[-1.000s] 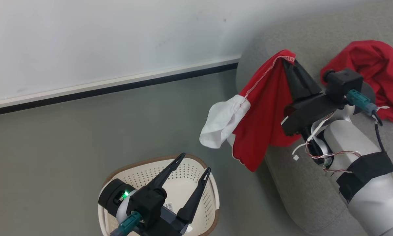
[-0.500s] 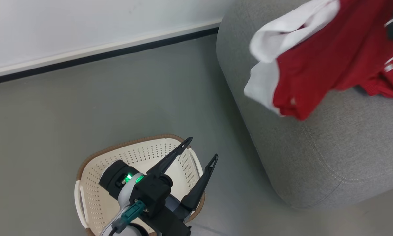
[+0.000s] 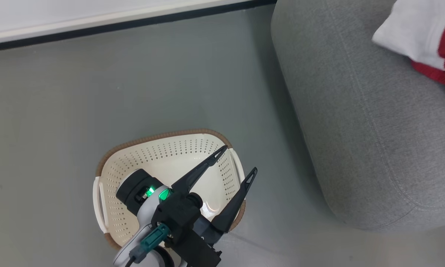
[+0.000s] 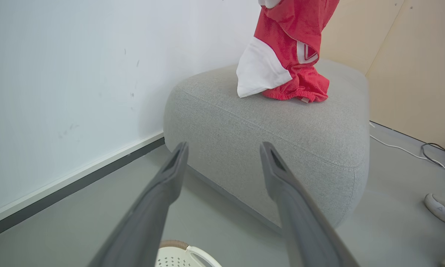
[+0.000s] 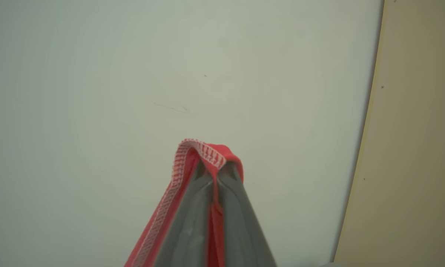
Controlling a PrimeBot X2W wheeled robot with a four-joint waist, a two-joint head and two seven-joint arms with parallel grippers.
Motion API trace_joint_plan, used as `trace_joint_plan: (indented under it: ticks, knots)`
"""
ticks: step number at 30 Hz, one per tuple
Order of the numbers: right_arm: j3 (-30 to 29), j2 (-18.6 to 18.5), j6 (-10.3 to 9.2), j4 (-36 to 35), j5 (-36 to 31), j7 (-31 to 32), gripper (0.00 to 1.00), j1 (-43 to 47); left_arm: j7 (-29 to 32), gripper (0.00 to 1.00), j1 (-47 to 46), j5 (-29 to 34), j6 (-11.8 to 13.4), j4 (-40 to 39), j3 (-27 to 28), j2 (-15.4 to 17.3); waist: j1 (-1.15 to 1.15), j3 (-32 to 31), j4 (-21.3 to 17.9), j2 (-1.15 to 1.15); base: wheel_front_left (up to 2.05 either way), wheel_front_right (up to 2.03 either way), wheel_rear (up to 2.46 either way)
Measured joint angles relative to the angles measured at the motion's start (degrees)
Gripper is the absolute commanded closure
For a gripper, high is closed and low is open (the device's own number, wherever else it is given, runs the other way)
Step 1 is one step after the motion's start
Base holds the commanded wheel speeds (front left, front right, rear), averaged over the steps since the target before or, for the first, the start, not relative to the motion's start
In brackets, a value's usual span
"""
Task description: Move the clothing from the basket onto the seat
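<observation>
Dangling from right jaws, clothing (image 4: 293,26) touches seat (image 4: 282,137).

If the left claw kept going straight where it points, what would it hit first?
Most likely the seat, on its grey side: the left gripper points at it with nothing between, though depth is hard to judge.

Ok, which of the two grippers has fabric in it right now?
The right gripper: its fingers are shut on the red stitched hem of the clothing. The left gripper is open with nothing between its fingers, over the basket.
</observation>
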Motion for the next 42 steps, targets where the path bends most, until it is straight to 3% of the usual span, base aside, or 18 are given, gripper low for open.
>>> trace_joint_plan:
  ticks: [3, 8, 24, 30, 31, 42]
  knots:
    - [-0.21, -1.9, -0.05, 1.38, -0.69, 1.09, 1.0, -2.02, 0.0, 0.0, -0.22, 0.9, 0.0, -0.75, 0.14, 0.52, 0.0, 1.89, 0.7, 0.0, 0.0, 0.0, 0.0]
    - [0.73, -1.87, 0.02, 4.6, -0.88, 2.01, 1.0, -1.96, 0.0, 0.0, -1.38, 0.99, -0.01, -1.53, 0.55, 1.07, 0.0, 4.47, 1.23, 0.0, 0.0, 0.0, 0.0]
    - [-2.9, 5.81, 0.54, 20.25, 6.09, 1.93, 1.0, 10.55, -0.02, 0.0, -4.73, 1.52, -0.78, -1.75, 0.78, 2.55, -0.01, 10.12, 1.48, -0.01, 0.0, 0.0, 0.0]
    - [-3.15, 7.72, 0.54, 21.52, 7.13, 1.59, 1.0, 11.29, -0.34, 0.0, -4.82, 1.51, -0.92, -0.67, 1.07, 2.8, -0.01, 9.81, 1.39, -0.01, 0.0, 0.0, 0.0]
    - [-2.55, 8.93, 0.6, 21.53, 6.95, 1.18, 0.0, 11.28, -0.65, 0.0, -4.83, 1.51, -0.92, 0.18, 1.23, 2.89, -0.01, 9.0, 1.03, 0.0, 0.0, 0.0, 0.0]
    - [-0.88, 9.61, 0.99, 21.68, 4.58, -0.02, 0.0, 12.19, -2.81, 0.0, -5.59, 0.88, -0.43, 3.71, 1.64, 1.04, -0.01, 4.72, 0.6, -0.01, 0.0, 0.0, 0.0]
